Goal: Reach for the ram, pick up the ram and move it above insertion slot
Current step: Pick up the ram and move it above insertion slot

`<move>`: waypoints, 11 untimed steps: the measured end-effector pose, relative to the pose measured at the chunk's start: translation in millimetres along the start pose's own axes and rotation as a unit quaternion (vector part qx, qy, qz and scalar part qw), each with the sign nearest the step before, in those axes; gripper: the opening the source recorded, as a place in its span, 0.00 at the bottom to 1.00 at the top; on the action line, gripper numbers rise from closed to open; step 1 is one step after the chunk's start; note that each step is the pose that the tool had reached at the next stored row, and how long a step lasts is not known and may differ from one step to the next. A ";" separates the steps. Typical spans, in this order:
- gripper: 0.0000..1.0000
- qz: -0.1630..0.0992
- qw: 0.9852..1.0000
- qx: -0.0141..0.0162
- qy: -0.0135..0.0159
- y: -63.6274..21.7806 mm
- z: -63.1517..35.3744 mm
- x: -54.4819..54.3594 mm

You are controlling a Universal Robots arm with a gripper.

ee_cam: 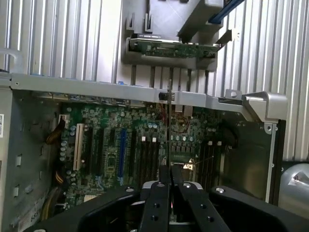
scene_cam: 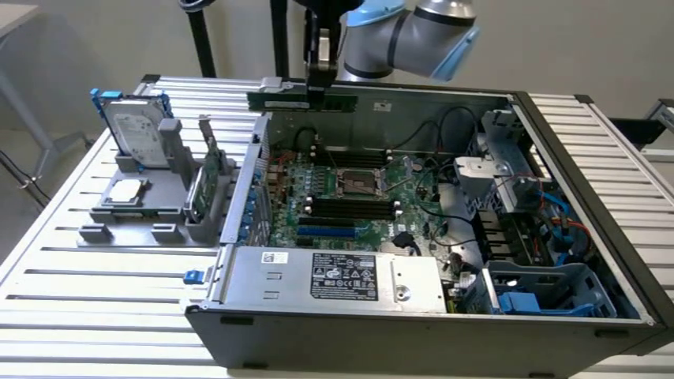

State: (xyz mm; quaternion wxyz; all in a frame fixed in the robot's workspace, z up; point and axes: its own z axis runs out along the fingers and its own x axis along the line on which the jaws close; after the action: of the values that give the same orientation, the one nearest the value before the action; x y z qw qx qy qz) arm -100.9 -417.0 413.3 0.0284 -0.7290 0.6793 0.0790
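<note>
High over the open computer case's far wall, my gripper (scene_cam: 319,88) is shut on the ram (scene_cam: 284,101), a long thin green stick held level. Seen edge-on in the wrist view, the ram (ee_cam: 168,125) runs as a thin dark line out from my closed fingers (ee_cam: 158,203). The motherboard (scene_cam: 348,185) lies below, its dark memory slots (scene_cam: 348,208) near the middle of the board. Those slots (ee_cam: 147,154) sit under and just beside the ram's line in the wrist view. The ram hangs well clear of the board.
A grey holder (scene_cam: 132,207) on the exterior view's left carries the silver hard drive with blue rails (scene_cam: 137,130), a green expansion card (scene_cam: 207,178) and a processor (scene_cam: 126,189). The power supply (scene_cam: 337,276), cables (scene_cam: 453,229) and drive cage (scene_cam: 548,288) crowd the case.
</note>
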 end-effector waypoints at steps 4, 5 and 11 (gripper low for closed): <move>0.13 0.000 1.000 0.000 0.000 -18.3 0.1 -2.7; 0.13 0.000 1.000 0.000 0.000 -22.4 0.4 -3.4; 0.13 0.001 1.000 0.000 0.000 -38.7 2.7 -10.5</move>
State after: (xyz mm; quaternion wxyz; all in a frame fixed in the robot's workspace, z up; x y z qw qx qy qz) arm -63.3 -403.4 409.7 0.0285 -0.7283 0.6801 0.0790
